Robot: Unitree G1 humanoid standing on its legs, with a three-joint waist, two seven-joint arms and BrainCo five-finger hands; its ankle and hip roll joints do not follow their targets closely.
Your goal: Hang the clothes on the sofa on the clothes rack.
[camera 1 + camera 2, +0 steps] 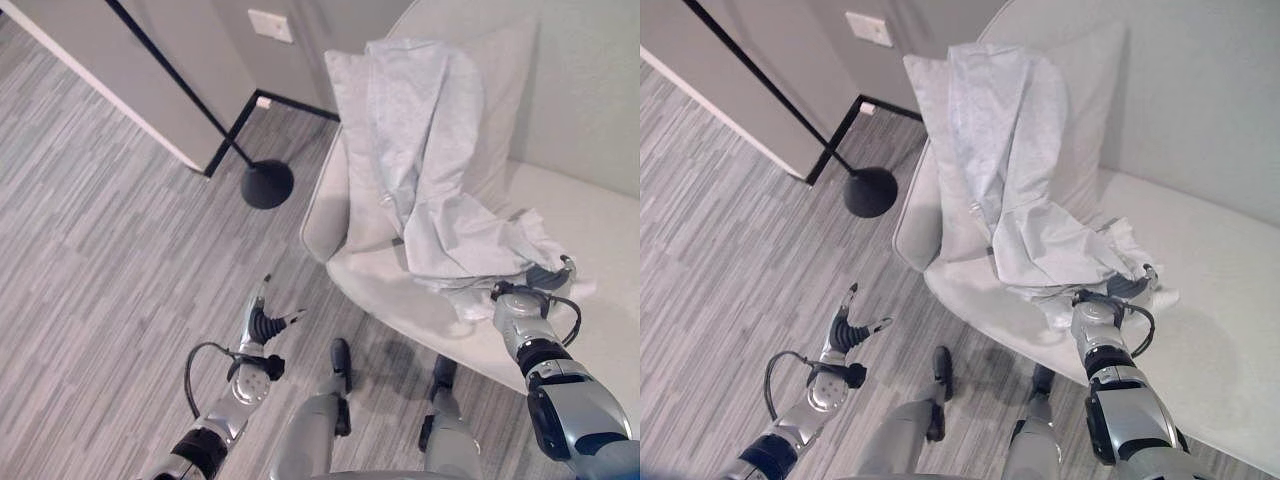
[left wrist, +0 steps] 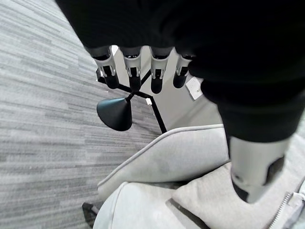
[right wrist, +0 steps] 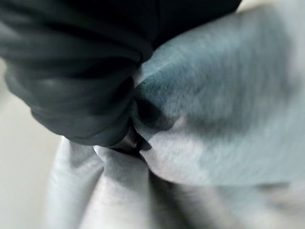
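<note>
Pale grey cloth fills the centre of the head views: a light garment [image 1: 430, 150] lies draped over a cushion [image 1: 345, 110] and spills down onto the seat of a cream sofa [image 1: 600, 240] at the right of the frame. At lower right, the robot's right hand [image 1: 540, 285] sits at the garment's lowest fold, just above the seat edge. Its wrist view shows bunched fabric pressed right against the dark cover, and the fingers, buried in the folds, have closed on the cloth. At lower left, well apart from the sofa, the left hand [image 1: 262, 325] hangs over the striped grey floor [image 1: 100, 260] with fingers straight and spread, holding nothing. A black pole with a round base [image 1: 267, 185], possibly the rack or a lamp, stands on the floor at upper centre beside the sofa arm. By this evidence the task is at its opening stage: the garment is not yet lifted from the sofa, and carrying and hanging it remain to be done.
</note>
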